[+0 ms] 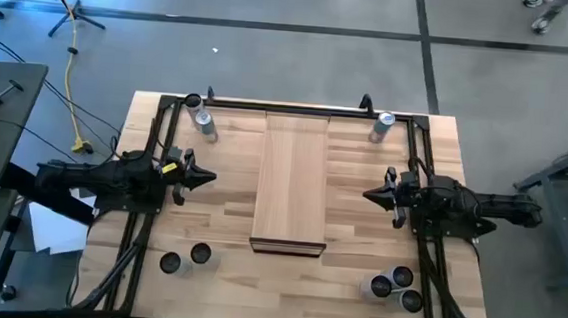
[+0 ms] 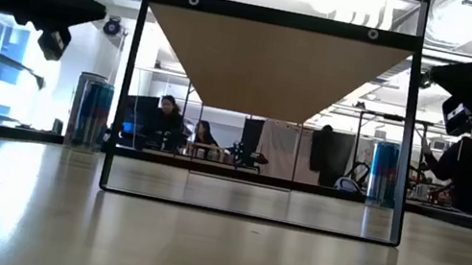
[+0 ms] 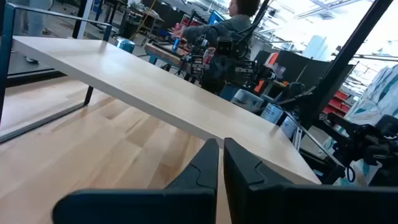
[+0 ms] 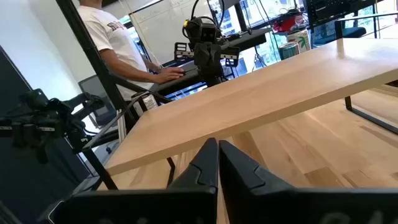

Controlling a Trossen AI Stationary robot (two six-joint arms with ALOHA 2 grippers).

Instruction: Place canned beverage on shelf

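Left gripper (image 1: 209,179) and right gripper (image 1: 369,195), both pinched closed and empty, face each other across the bare shelf (image 1: 292,180); cans (image 1: 204,122) stand about the table (image 1: 219,225).

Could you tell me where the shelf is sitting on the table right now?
In the high view the shelf runs down the table's middle, between the left gripper and right gripper, both shut and empty, with cans near the table's corners.

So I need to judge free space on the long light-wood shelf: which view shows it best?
The high view: the whole top of the long light-wood shelf shows, bare. The low view sees only its underside; both wrist views see it obliquely, in part.
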